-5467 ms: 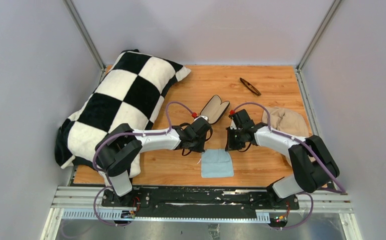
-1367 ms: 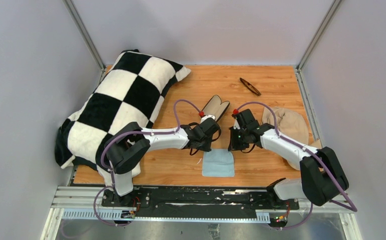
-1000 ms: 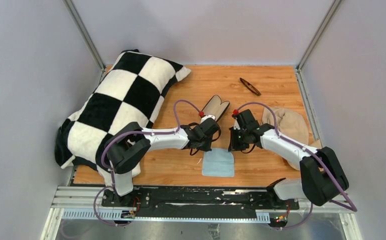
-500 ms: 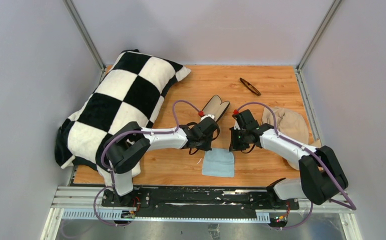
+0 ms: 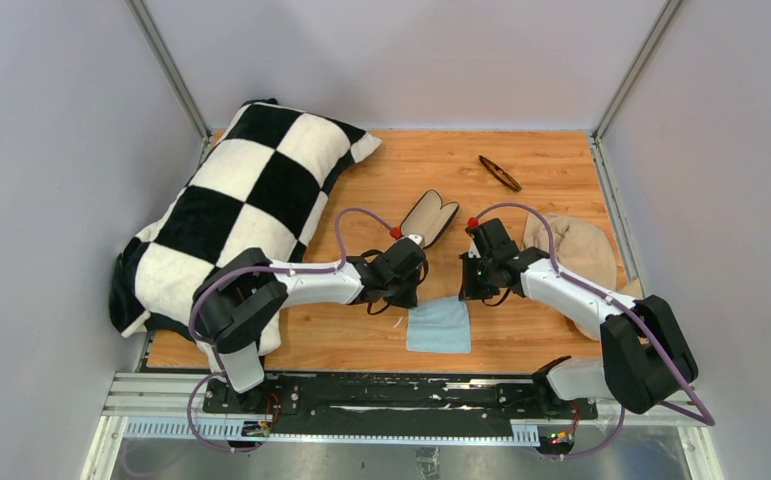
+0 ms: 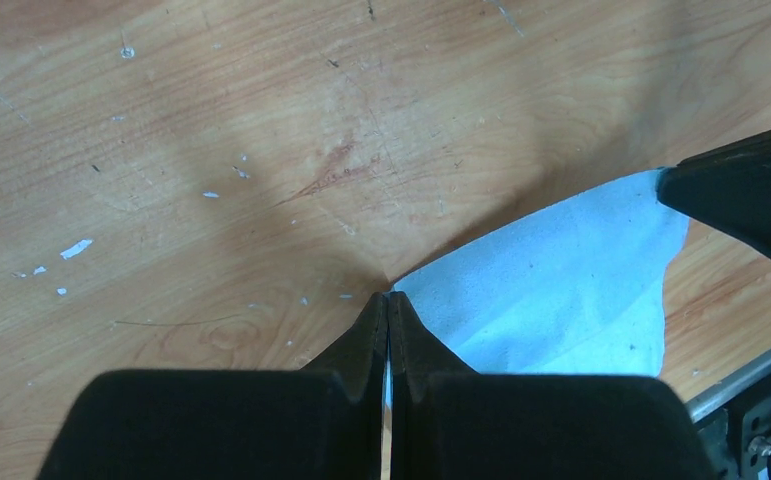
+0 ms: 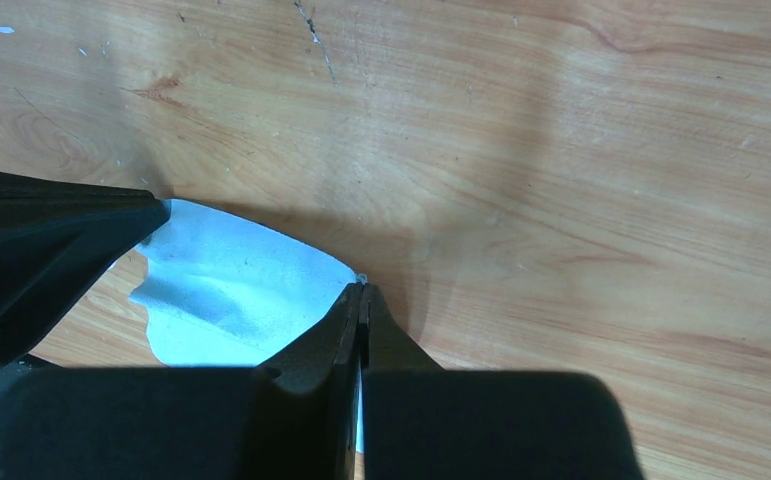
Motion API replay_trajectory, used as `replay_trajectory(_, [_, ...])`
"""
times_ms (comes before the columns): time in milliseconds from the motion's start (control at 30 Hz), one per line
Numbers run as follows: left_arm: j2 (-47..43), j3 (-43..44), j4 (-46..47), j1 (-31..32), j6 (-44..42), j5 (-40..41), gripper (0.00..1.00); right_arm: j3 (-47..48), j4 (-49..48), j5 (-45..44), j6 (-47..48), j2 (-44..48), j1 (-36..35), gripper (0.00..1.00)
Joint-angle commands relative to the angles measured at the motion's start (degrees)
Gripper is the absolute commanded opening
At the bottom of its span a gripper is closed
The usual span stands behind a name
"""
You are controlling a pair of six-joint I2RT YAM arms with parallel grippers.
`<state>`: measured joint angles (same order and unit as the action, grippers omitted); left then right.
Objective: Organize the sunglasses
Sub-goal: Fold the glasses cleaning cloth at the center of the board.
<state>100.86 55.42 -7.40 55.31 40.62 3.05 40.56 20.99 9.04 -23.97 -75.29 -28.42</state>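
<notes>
The folded sunglasses [image 5: 499,172] lie at the far right of the wooden table, away from both arms. The open black case [image 5: 431,217] with beige lining lies mid-table just behind the grippers. The light blue cloth [image 5: 438,326] lies near the front edge. My left gripper [image 5: 408,297] is shut on the cloth's far left corner [image 6: 406,291]. My right gripper [image 5: 468,295] is shut on its far right corner [image 7: 353,276]. The cloth [image 6: 571,290] hangs slightly lifted between them [image 7: 231,295].
A black-and-white checkered pillow [image 5: 231,215] fills the left side. A beige cloth bag [image 5: 576,245] lies at the right, under the right arm. Grey walls enclose the table. The black rail [image 5: 401,392] runs along the near edge.
Both grippers hold the cloth's far corners throughout. The left arm has drawn back a little toward the left; the cloth has shifted slightly.
</notes>
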Motion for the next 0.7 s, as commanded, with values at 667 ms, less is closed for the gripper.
replay_trajectory(667, [-9.2,-4.4,0.5,0.7,-1.8,-1.6,0.00,-3.2,2.0,2.0,1.4,4.9,0.5,0.00])
